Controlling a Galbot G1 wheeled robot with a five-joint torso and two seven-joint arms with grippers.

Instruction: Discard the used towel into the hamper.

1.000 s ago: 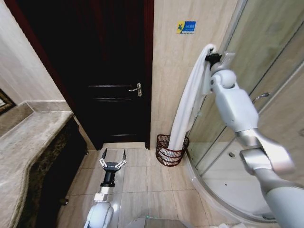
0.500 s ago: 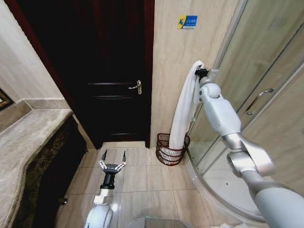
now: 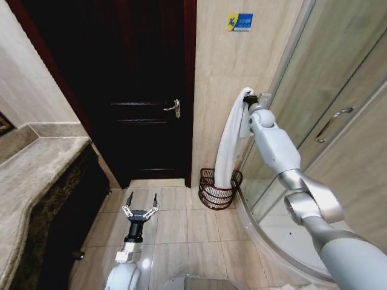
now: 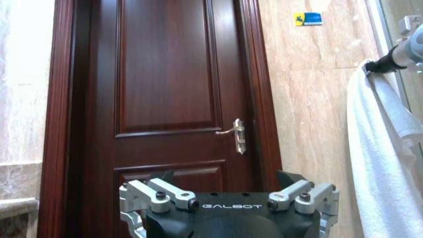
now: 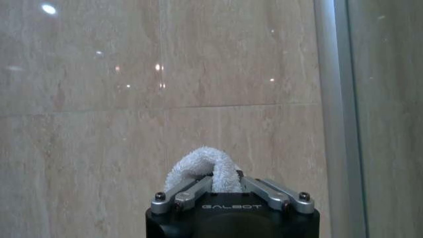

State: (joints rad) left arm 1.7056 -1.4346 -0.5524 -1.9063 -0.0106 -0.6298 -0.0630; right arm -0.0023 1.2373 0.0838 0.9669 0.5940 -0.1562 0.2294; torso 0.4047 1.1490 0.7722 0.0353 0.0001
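One towel (image 3: 228, 145) in right tool (image 3: 247, 98)

Door: dark reddish-brown panelled wooden door (image 3: 139, 90) fills the upper left and centre of the head view, shut in its frame.
Handle: pale metal lever handle (image 3: 175, 109) sits at the door's right edge, mid-frame.
Wall: beige stone-look tiled wall (image 3: 233, 66) runs right of the door.
Sticker: small blue and yellow rectangular sticker (image 3: 239, 22) is high on that wall, near the top edge.
Counter: grey-brown marble countertop (image 3: 33, 166) takes the lower left.
Shower: curved glass shower enclosure (image 3: 338, 78) covers the right side, with a slim metal bar handle (image 3: 334, 122).
Floor: light beige square floor tiles (image 3: 181, 226) spread across the bottom centre.
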